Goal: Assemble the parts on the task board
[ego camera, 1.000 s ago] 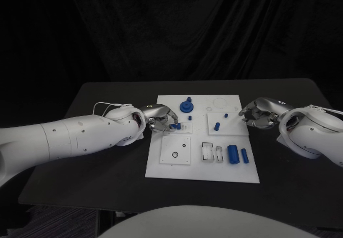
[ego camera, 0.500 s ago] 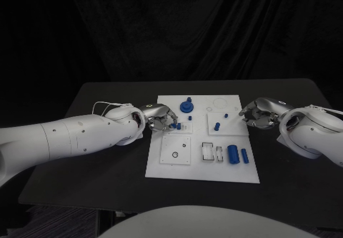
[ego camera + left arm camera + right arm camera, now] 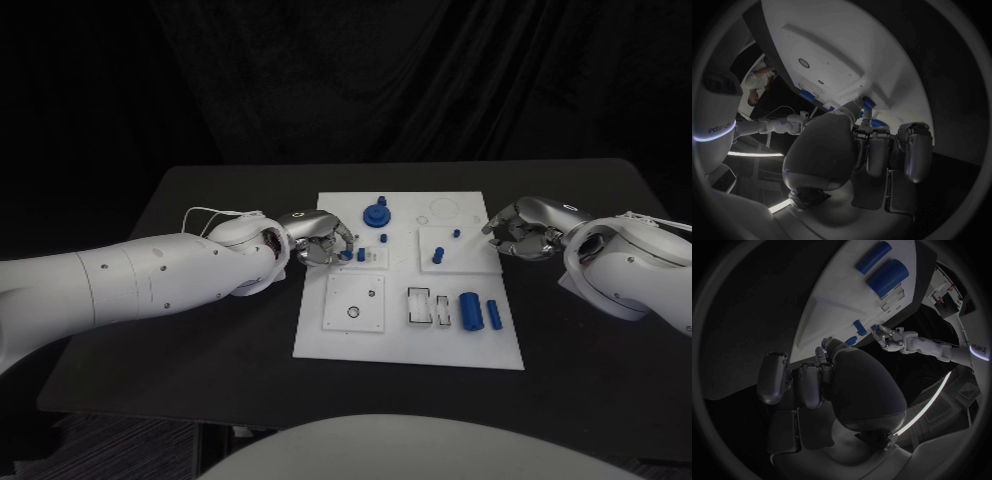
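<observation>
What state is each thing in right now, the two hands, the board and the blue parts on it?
left hand: over the board's left edge, pinching a small blue part.
right hand: at the board's right edge, fingers curled, no part seen in it.
task board: flat on the table.
two blue cylinders: lying side by side on the board.
blue stepped part: standing upright on the board.

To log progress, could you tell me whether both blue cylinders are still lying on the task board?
Yes, the large blue cylinder and the thin blue cylinder lie side by side on the task board.
</observation>
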